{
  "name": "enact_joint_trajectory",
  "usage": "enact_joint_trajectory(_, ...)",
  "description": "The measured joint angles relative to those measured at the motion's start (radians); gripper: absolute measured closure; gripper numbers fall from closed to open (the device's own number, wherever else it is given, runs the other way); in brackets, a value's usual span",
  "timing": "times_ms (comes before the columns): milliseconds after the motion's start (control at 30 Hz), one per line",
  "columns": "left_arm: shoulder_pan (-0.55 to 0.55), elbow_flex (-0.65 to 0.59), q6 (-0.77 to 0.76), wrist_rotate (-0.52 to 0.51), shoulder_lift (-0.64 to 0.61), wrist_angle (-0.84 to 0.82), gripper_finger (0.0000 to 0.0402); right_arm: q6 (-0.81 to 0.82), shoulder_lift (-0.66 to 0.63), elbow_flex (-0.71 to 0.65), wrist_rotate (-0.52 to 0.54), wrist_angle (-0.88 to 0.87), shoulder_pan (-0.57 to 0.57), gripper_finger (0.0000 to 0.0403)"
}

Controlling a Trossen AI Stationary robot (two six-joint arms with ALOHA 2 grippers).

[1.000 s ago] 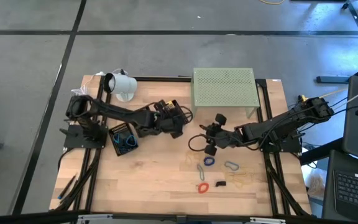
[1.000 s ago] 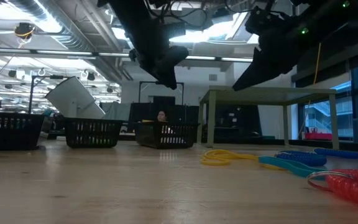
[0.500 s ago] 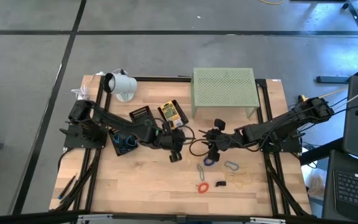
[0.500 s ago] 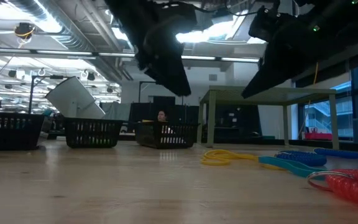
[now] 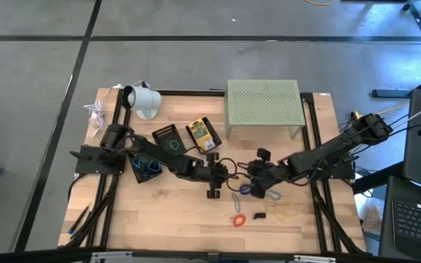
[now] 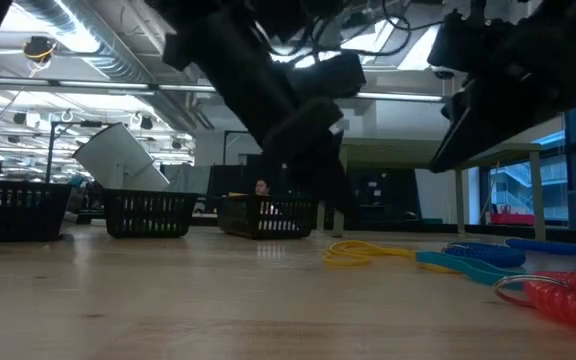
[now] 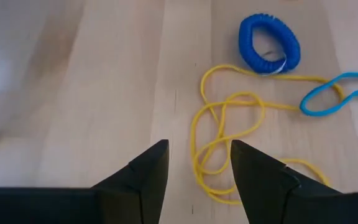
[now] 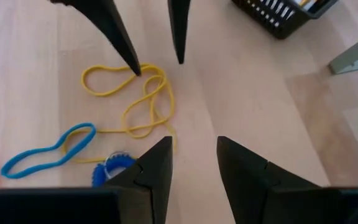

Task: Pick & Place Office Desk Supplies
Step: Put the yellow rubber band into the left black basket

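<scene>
- Pale wooden bench (image 5: 167, 212) carries the loose supplies, with grey floor all round it in the overhead view.
- Nearest the front edge of the bench lie a red coiled band (image 5: 237, 219), a small black clip (image 5: 259, 215) and a tangle of tan bands (image 5: 284, 211).
- Just behind these sit a blue coiled band (image 7: 270, 45), a light blue rubber band (image 7: 324, 98) and a yellow rubber band (image 7: 229, 140) in loose loops, near the middle of the bench.
- Left pincer (image 7: 199, 163) hovers just above the yellow rubber band, its two dark fingers spread apart and holding nothing.
- Right pincer (image 8: 194, 160) is also spread and empty, close beside the left one and facing it across the same yellow loops.
- Judgement: the step in hand is picking up the yellow band. It is thin and lies flat, so the fingertips should drop to the wood and straddle a single strand before closing.
- Judgement: only one arm should go in; the two pincers are close enough to collide.
- Farther back are black baskets (image 5: 165, 137), one holding a yellow packet (image 5: 202, 132).
- Farthest stand a pale green perforated stand (image 5: 262, 101) and a white cup (image 5: 140, 98).
</scene>
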Motion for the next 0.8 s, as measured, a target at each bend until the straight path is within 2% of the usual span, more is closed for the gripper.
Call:
enact_joint_trajectory(233, 0.025, 0.001, -0.015, 0.072, 0.039, 0.036, 0.0233, 0.011, 0.000, 0.000, 0.001, 0.001, 0.023, 0.0272)
enact_joint_trajectory(467, 0.035, 0.000, -0.015, 0.094, 0.054, 0.026, 0.0237, 0.009, 0.000, 0.000, 0.003, 0.000, 0.023, 0.0272)
enact_joint_trajectory(600, 0.035, 0.001, -0.015, 0.102, 0.052, 0.025, 0.0270, 0.006, 0.000, 0.000, 0.003, 0.001, 0.023, 0.0272)
enact_joint_trajectory(800, 0.035, 0.001, -0.015, 0.154, 0.050, 0.025, 0.0346, 0.000, 0.000, 0.000, 0.027, 0.000, 0.023, 0.0272)
